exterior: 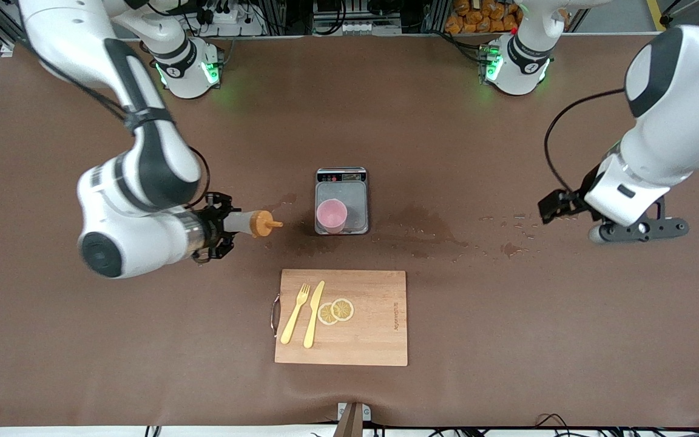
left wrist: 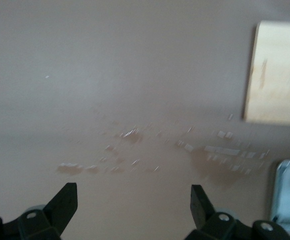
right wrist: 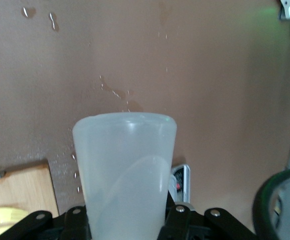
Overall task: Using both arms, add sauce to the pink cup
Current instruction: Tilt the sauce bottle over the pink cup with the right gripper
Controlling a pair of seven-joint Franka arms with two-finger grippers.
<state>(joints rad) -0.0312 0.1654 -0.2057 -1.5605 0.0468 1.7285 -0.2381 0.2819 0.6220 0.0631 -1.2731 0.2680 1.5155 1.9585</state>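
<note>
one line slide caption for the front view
Right gripper holds the sauce bottle sideways, nozzle toward the pink cup.

You're seeing the translucent sauce bottle (exterior: 246, 222) lying level in the air, orange nozzle aiming toward the pale pink cup (exterior: 331, 215), which is standing upright on the scale (exterior: 355, 200).

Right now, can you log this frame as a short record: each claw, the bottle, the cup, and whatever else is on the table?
right claw: shut on sauce bottle, held sideways, orange nozzle pointing toward pink cup
left claw: open, empty, over wet spots at its end of the table
pink cup: upright on grey scale
cutting board: nearer the camera, holds fork, knife, lemon slices
</note>
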